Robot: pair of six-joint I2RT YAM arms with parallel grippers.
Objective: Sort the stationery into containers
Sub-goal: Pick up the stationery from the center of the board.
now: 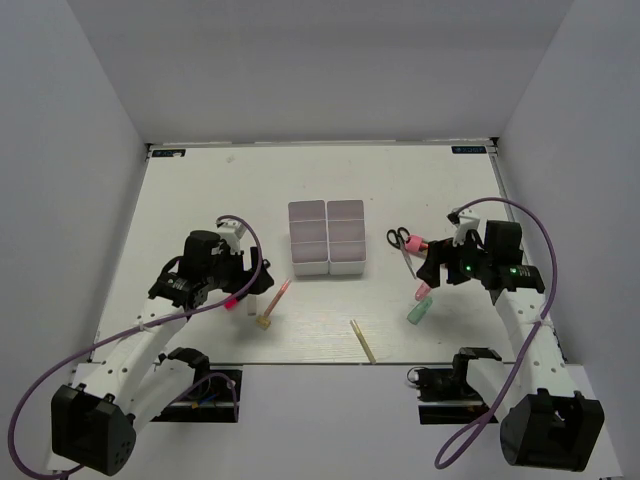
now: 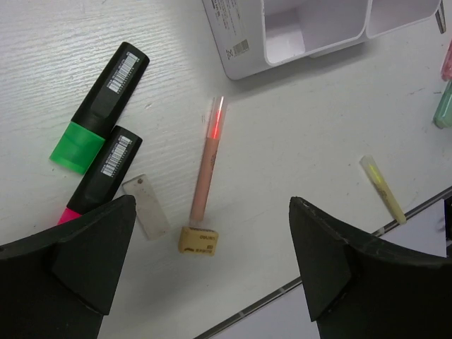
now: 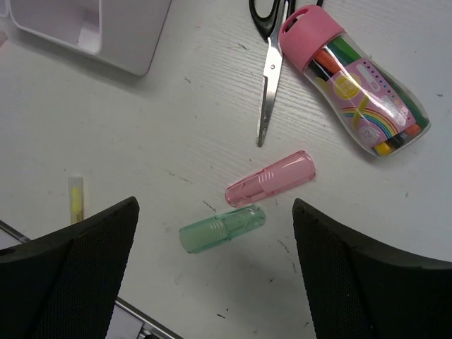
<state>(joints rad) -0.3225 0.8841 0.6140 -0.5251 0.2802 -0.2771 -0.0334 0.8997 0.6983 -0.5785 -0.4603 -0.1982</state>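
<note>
The white bins [image 1: 327,237] stand mid-table, and their corners show in both wrist views [image 2: 296,35] [image 3: 106,28]. My left gripper [image 1: 243,287] [image 2: 212,205] is open and empty, hovering over a pink pencil [image 2: 208,159], a tan piece [image 2: 198,240], a magenta marker [image 2: 99,173] and a green marker [image 2: 99,106]. My right gripper [image 1: 436,272] [image 3: 215,203] is open and empty above a pink marker [image 3: 272,180] and a mint-green marker [image 3: 222,228]. The black-handled scissors [image 3: 268,78] lie beyond them. A tan pencil [image 1: 363,341] lies near the front edge.
A pink-capped clear tube of coloured pens [image 3: 353,81] lies beside the scissors. A small clear flat piece [image 2: 145,205] lies next to the magenta marker. The table's front edge [image 2: 282,289] shows low in both wrist views. Grey walls enclose the table.
</note>
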